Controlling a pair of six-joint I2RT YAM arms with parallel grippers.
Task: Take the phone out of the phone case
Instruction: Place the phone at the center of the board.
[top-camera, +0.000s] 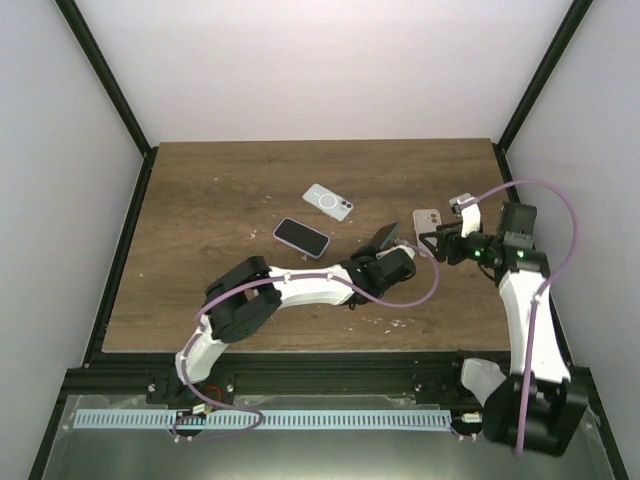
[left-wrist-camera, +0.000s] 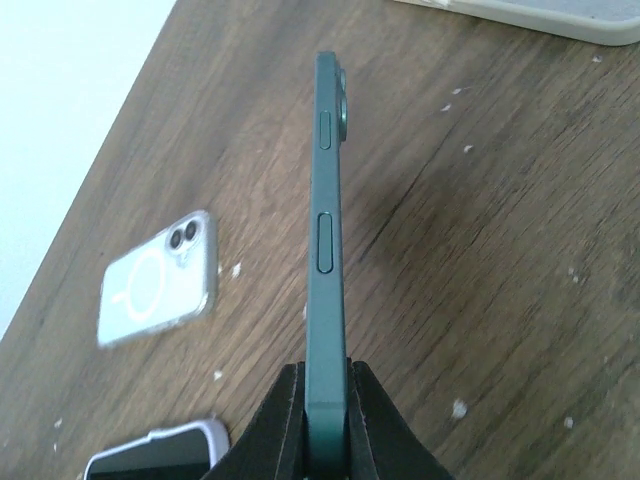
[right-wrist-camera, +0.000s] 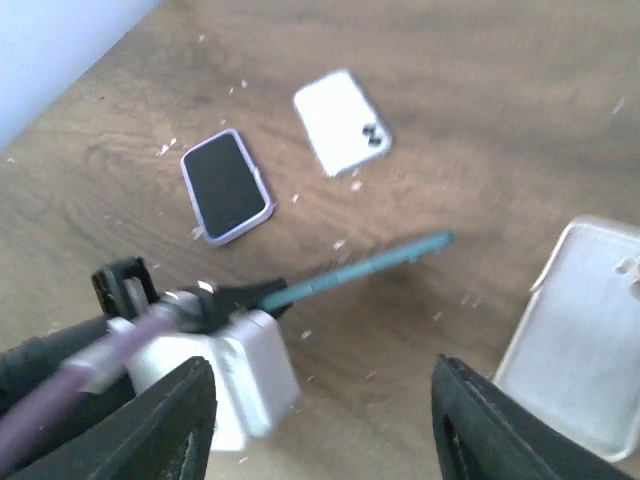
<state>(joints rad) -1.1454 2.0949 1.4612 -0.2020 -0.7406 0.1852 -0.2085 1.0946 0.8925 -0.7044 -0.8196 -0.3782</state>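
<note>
My left tool (left-wrist-camera: 327, 400) is clenched on the bottom end of the dark green phone (left-wrist-camera: 325, 230), holding it edge-up and clear of the surface (left-wrist-camera: 480, 250), with its side buttons facing the wrist camera. I can see no case around it; it looks bare. My right tool (right-wrist-camera: 320, 415) is released, its fingers spread with nothing between them. It hangs above the pale empty case (right-wrist-camera: 590, 340), which lies flat on the surface near the phone's far end.

So I judge the phone to be already out, and the step in hand is to finish cleanly by setting it down apart from the case. To do that well I'd grip the narrow end firmly, since the long body could swing. I'd tilt the phone flat before lowering it and let go only once it rests. I'd steer away from the clear-cased phone (left-wrist-camera: 158, 278) and the lavender-cased phone (left-wrist-camera: 150, 455) lying farther left, and lift the right tool out of the way.
</note>
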